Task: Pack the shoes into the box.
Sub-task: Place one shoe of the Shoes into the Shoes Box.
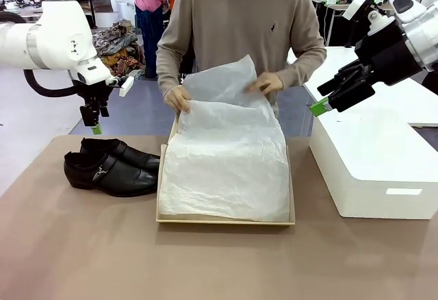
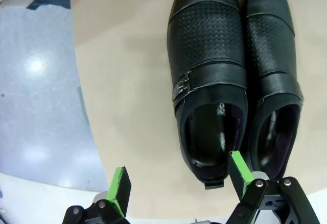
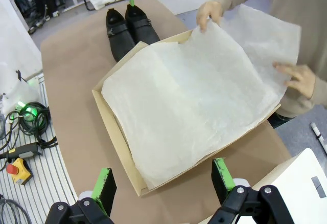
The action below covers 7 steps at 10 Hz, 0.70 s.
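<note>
On the brown surface [image 1: 68, 245], at the robot's left, the shoes [image 1: 113, 166] lie side by side and touching, upright on their soles, toes pointing toward the box [image 1: 226, 222] just beside them; whether the toes touch its wall is hard to tell. Seen from the left wrist, the shoes [image 2: 209, 75] show a dotted pattern over the toe part, and the nearer one has a strap with a small metal buckle [image 2: 183, 85] on its side. Above their heel ends hangs the left gripper [image 1: 94, 125], pointing down with its fingers apart and nothing between them; in its own view the left gripper [image 2: 180, 180] has one green pad over the bare surface and the other over the heel of one shoe. At the middle of the surface the box lies open, and a large sheet of white tissue paper [image 1: 226, 170] covers its inside and rises over the far edge. At the far side a person stands with one hand [image 1: 178, 98] holding the paper's edge and the other hand [image 1: 267, 82] resting on the raised sheet. Raised above the gap between the box and a bigger white box [image 1: 373, 170] at the robot's right, the right gripper [image 1: 321, 98] slants downward, fingers spread and empty; from its wrist the right gripper [image 3: 163, 179] looks down on the near edge of the box [image 3: 120, 152].
</note>
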Each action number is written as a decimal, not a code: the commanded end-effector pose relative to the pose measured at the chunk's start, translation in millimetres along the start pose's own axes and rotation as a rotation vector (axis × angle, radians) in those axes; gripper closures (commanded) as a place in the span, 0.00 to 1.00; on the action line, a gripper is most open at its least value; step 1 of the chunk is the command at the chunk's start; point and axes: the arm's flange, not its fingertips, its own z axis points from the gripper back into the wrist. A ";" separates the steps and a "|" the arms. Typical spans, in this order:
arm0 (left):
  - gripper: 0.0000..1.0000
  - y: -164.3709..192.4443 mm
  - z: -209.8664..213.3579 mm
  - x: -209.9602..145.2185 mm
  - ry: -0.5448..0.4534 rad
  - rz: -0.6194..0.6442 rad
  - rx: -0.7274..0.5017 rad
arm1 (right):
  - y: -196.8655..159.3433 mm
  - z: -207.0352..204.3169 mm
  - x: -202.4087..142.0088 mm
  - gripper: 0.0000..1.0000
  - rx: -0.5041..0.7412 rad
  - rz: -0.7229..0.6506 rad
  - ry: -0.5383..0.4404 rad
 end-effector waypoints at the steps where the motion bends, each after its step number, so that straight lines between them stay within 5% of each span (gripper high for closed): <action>1: 0.00 -0.4 0.4 -0.3 0.004 0.016 0.001 | -3.6 -1.2 -0.3 0.00 0.016 0.022 -0.025; 7: 0.00 6.6 -5.9 -0.4 0.017 0.006 -0.008 | -3.6 -1.2 -0.3 0.00 0.016 0.022 -0.025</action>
